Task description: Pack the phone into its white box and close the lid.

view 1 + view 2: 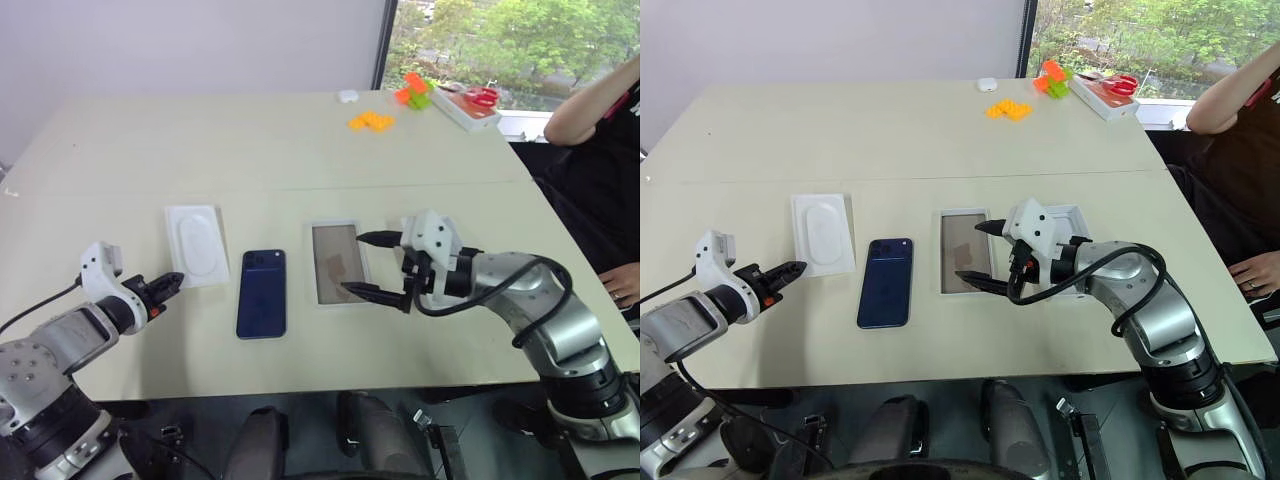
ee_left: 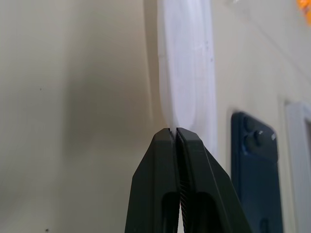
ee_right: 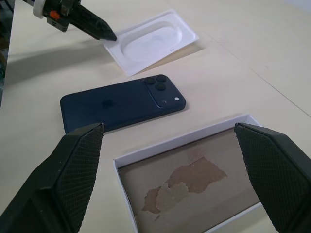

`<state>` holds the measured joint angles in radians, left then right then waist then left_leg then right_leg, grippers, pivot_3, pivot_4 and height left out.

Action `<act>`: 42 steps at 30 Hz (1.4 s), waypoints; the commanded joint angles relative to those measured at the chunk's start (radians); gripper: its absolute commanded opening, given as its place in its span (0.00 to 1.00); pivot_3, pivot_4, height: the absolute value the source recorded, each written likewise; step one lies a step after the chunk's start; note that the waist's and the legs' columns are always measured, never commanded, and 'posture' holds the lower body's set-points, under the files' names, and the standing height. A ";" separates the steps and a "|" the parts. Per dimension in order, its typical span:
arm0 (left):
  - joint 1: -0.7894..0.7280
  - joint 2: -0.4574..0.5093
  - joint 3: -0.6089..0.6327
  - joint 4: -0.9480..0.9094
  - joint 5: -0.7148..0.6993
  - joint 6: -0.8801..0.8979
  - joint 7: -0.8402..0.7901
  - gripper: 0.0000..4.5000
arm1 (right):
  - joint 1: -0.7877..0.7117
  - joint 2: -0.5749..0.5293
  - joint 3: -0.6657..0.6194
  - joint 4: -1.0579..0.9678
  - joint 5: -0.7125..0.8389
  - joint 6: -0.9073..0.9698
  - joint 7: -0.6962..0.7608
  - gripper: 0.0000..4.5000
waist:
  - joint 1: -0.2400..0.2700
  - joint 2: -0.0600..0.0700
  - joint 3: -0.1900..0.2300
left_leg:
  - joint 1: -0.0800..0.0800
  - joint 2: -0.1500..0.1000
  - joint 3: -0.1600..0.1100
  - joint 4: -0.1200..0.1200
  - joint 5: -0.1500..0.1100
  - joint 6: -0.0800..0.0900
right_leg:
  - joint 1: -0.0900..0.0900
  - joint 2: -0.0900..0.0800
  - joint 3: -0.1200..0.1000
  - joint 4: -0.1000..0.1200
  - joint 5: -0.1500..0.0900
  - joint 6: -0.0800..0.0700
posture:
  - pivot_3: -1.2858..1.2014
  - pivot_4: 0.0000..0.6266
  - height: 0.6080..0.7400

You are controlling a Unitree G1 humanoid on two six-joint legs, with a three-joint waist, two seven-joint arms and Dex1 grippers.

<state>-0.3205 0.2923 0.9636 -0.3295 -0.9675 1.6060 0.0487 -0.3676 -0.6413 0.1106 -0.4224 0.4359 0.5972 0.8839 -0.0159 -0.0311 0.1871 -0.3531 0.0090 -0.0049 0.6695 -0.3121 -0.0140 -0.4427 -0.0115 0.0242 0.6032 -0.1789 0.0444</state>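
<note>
Left gripper [image 1: 172,284] shut tight, fingertips pressed together, holding the near corner of the thin white insert [image 1: 197,243] with the raised oval panel. Right gripper [image 1: 372,266] spread wide, nothing between the fingers; it hovers at the white box [image 1: 338,263], one finger near the box's far end, the other near its near end, so the box lies roughly across the gap between the jaws. Box is open, brownish-grey floor showing a torn patch. Phone [image 1: 262,292] lies face down on the table [image 1: 280,150], camera cluster at its far corner, between insert and box, apart from both, outside both jaws. Lid [image 1: 1072,222] partly hidden behind right gripper, just beyond the box. Far edge: orange and green blocks [image 1: 372,121], scissors [image 1: 482,96] on a white tray, a person's arm [image 1: 590,100].
</note>
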 commanded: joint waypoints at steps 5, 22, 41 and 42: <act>-0.025 -0.036 0.078 -0.069 -0.173 0.008 0.055 0.01 | -0.032 -0.002 0.001 0.006 -0.005 -0.032 0.018 1.00 | 0.002 0.000 0.000 | 0.000 0.000 0.000 0.000 0.000 -0.001 | 0.000 0.000 0.000 0.000 0.000 0.000 | 0.52 0.24 1.00; 0.027 -0.337 -0.613 -0.225 -0.607 -0.327 0.670 0.01 | -0.022 -0.022 -0.032 0.084 -0.073 -0.096 0.012 1.00 | 0.006 -0.002 0.000 | -0.001 -0.002 -0.001 0.000 0.003 -0.005 | 0.001 -0.002 0.002 -0.001 0.001 0.001 | 0.52 0.24 1.00; 0.038 -0.107 -1.037 -0.155 -1.005 -0.868 1.048 0.01 | -0.027 -0.032 -0.031 0.084 -0.076 -0.092 0.015 1.00 | 0.008 -0.002 0.000 | -0.001 -0.003 -0.001 0.000 0.004 -0.007 | 0.001 -0.002 0.001 -0.002 -0.001 -0.003 | 0.52 0.24 1.00; 0.037 -0.099 -1.047 -0.154 -1.005 -0.879 1.048 0.01 | -0.028 -0.033 -0.031 0.087 -0.077 -0.093 0.017 1.00 | 0.008 -0.002 0.000 | -0.001 -0.003 -0.001 0.000 0.004 -0.007 | 0.001 -0.002 0.001 -0.002 -0.001 -0.003 | 0.52 0.24 1.00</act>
<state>-0.2774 0.1880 -0.0652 -0.4726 -1.9533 0.7525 1.0985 -0.3717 -0.6617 0.1005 -0.3252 0.3570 0.5196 0.8956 -0.0077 -0.0333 0.1869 -0.3545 0.0060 -0.0056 0.6692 -0.3081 -0.0210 -0.4418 -0.0132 0.0250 0.6011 -0.1802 0.0409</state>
